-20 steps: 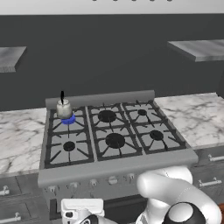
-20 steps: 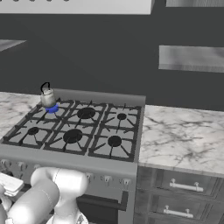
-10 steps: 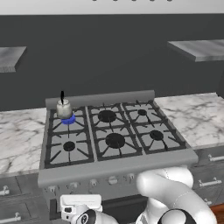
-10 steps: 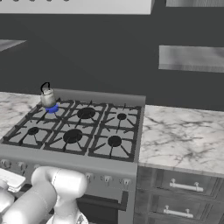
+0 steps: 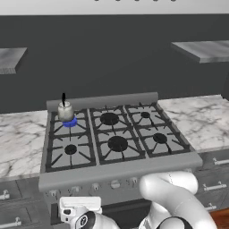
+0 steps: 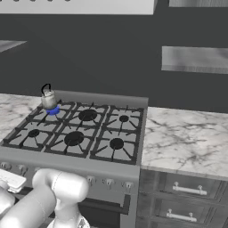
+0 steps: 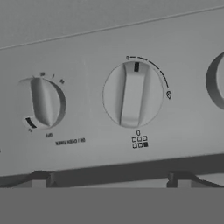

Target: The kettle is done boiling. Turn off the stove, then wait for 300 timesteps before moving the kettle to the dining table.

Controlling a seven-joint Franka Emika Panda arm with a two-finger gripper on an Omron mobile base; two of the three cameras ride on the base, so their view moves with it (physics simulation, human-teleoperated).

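Partly hidden, the stove (image 5: 117,142) has its lower front covered by the white arm in both base views, and its knob row is too small there to read. Marble counters (image 6: 187,138) flank it under a dark wall with grey shelves (image 5: 203,48). All 6 burners sit under black grates; the kettle (image 5: 65,110) stands on the burner at 10 o'clock of the cooktop, over a blue flame (image 5: 69,122). Close up, the hand view faces the control panel: a middle knob (image 7: 132,94) with its bar upright toward 12 o'clock, a left knob (image 7: 42,103) turned otherwise, and a third knob (image 7: 216,85) cut off at 3 o'clock. Whether the gripper's fingers are apart or together, I cannot tell.
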